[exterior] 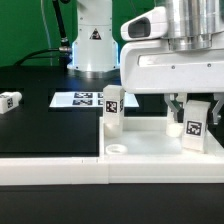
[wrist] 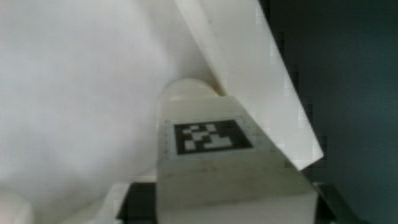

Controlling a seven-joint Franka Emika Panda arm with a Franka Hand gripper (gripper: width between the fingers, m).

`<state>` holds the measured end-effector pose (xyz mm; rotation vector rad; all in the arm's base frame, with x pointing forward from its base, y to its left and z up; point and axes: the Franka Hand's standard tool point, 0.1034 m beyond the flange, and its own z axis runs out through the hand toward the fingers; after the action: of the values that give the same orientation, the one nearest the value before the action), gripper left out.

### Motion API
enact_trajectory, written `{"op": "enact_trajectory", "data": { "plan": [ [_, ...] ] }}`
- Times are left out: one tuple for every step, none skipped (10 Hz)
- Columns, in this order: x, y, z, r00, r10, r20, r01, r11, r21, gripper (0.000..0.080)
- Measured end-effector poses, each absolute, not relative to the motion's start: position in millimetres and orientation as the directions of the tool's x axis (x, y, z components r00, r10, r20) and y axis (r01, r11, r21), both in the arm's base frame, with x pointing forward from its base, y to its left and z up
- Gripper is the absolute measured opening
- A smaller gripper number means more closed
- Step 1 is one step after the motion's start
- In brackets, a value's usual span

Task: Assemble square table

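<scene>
arm: wrist pointing straight down | hand: clamped on leg

The arm's base is a smooth, rounded white column with a black triangle sticker on its front. A dark cable curves down beside it. Nearer the camera, a ribbed silver-grey cylinder sits above a boxy white block with softened corners. A rounded white camera housing with a dark oval window is fixed alongside. The gripper has short dark fingers, which show only as blurred dark pieces in the wrist view.
</scene>
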<state>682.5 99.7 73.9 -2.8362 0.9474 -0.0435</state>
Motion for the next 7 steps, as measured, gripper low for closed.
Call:
{"op": "enact_trajectory", "data": {
  "plan": [
    [682, 99, 73.7, 0.708, -0.705, -0.042, -0.703, -0.697, -0.145, 0.03],
    [682, 98, 73.2, 0.604, -0.794, -0.068, -0.794, -0.592, -0.138, 0.03],
    [681, 96, 72.2, 0.411, -0.901, -0.139, -0.909, -0.392, -0.142, 0.0298],
    [681, 96, 71.5, 0.237, -0.952, -0.197, -0.968, -0.212, -0.137, 0.0298],
    [679, 96, 70.7, 0.107, -0.966, -0.236, -0.987, -0.075, -0.141, 0.0298],
    [676, 103, 70.4, -0.002, -0.968, -0.25, -0.993, 0.03, -0.111, 0.0296],
    [675, 108, 70.2, -0.033, -0.967, -0.252, -0.993, 0.061, -0.1, 0.0296]
  ]
}}
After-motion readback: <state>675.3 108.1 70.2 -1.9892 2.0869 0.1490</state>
